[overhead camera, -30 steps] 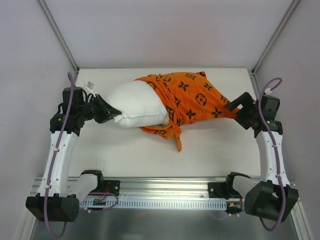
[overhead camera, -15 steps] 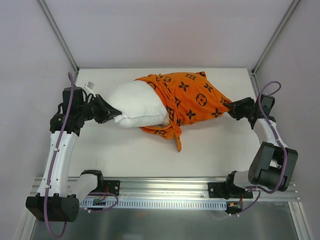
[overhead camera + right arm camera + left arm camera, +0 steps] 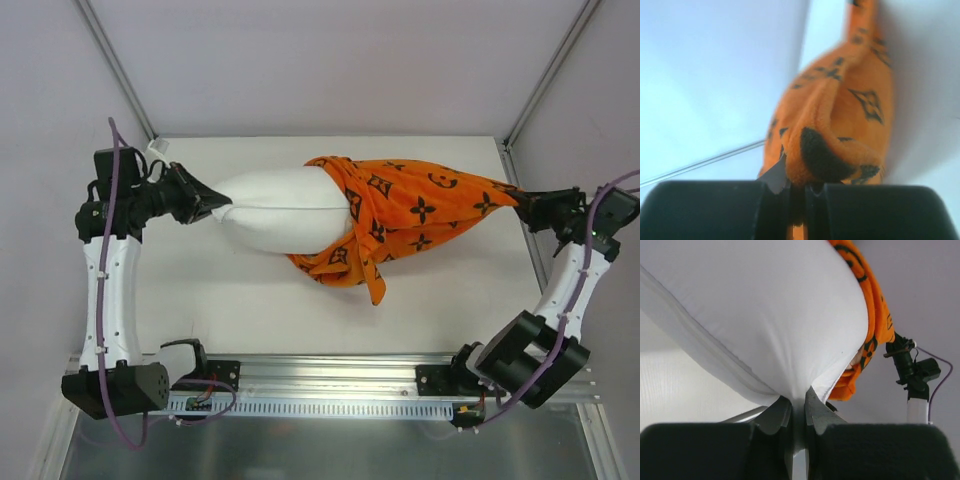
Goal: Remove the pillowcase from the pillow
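The white pillow hangs stretched between my two arms, its left half bare. The orange pillowcase with dark motifs covers its right half and is pulled to a point at the right. My left gripper is shut on the pillow's left corner; white fabric is pinched between the fingers. My right gripper is shut on the pillowcase's right end, orange cloth bunched at the jaws. A loose orange flap hangs down from the case's open edge.
White table with a metal rail along the near edge. Side walls and corner posts stand close to both arms. The right arm reaches out beyond the table's right edge.
The right gripper closed on the pillowcase's end and pulled right; the left arm pulled left. The bundle stretched out and more white pillow is bared.
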Tool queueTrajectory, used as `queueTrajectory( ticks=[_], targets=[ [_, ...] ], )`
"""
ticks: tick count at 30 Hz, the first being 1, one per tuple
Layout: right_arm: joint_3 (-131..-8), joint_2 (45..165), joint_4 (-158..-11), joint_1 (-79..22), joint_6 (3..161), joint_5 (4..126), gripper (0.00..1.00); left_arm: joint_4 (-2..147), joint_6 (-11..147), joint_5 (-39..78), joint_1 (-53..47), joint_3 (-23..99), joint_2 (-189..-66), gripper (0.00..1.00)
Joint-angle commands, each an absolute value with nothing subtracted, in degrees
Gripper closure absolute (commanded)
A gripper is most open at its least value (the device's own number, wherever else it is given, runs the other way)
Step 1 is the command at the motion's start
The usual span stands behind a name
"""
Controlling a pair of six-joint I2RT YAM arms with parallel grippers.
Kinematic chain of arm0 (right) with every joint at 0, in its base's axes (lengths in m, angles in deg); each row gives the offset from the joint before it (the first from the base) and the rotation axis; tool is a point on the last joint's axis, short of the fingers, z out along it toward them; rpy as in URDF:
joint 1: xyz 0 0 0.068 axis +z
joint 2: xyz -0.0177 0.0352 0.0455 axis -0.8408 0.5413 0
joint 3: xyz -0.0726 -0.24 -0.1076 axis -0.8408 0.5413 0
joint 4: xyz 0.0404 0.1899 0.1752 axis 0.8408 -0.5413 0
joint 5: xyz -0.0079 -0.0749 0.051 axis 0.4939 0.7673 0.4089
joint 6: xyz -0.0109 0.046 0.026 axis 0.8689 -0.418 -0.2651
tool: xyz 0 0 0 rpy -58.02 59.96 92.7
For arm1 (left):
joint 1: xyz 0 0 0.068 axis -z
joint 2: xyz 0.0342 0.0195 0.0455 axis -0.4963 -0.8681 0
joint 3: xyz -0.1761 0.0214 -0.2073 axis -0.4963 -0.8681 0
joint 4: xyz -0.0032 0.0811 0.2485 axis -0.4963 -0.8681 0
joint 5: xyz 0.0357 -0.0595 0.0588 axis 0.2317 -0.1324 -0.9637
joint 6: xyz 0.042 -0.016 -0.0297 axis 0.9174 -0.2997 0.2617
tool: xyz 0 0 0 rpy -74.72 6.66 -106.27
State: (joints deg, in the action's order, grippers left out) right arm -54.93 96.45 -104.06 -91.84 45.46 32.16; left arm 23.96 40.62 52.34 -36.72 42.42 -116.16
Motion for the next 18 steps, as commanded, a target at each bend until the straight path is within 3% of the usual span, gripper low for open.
queueTrajectory(
  ticks=[1, 8, 14, 18],
  targets=[
    [-62.21, 92.87, -100.62, -102.48, 44.24, 41.04, 0.99, 26.29, 42.21, 50.53, -47.49, 50.39, -114.93, 1.00],
    [-59.14, 93.22, -99.39, -100.91, 45.72, 39.72, 0.99, 26.38, 41.59, 53.35, -57.08, 50.67, -116.95, 1.00],
    [-58.87, 94.98, -100.35, -98.37, 48.36, 39.71, 0.93, 26.38, 42.47, 53.00, -57.71, 46.71, -115.37, 1.00],
    [-58.70, 95.07, -101.49, -97.05, 49.94, 40.23, 0.98, 26.47, 42.64, 56.43, -56.05, 44.08, -113.01, 1.00]
  ],
)
